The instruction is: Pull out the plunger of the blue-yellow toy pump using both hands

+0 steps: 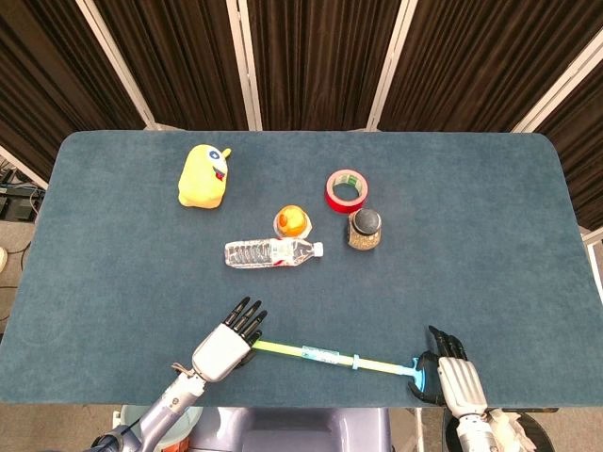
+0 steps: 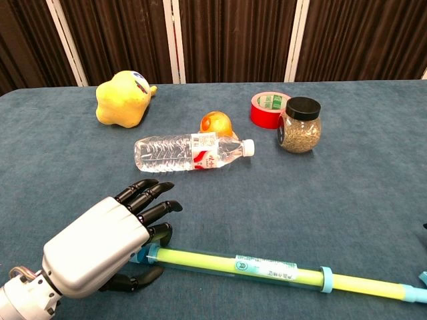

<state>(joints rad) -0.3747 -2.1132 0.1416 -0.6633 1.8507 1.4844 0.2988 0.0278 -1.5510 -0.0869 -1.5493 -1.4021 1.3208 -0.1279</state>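
Both hands on my pump (image 2: pixel 267 267): left hand (image 2: pixel 100 250) grips the barrel end, right hand (image 1: pixel 454 377) holds the blue handle (image 1: pixel 417 376). Long axis runs left-right, handle pointing right, nearer me than the water bottle (image 1: pixel 271 251).

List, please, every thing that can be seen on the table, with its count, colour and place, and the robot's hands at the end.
toy pump: 1, yellow-green tube with blue ends, lying along the near table edge.
water bottle: 1, clear with a white cap, lying on its side mid-table.
orange ball: 1, orange, just behind the bottle.
tape roll: 1, red, right of centre.
jar: 1, clear with a black lid, just in front of the tape.
plush toy: 1, yellow, far left.
table: 1, dark blue cloth.
left hand: silver with black fingers, at the pump's left end.
right hand: same colours, at the pump's blue handle.
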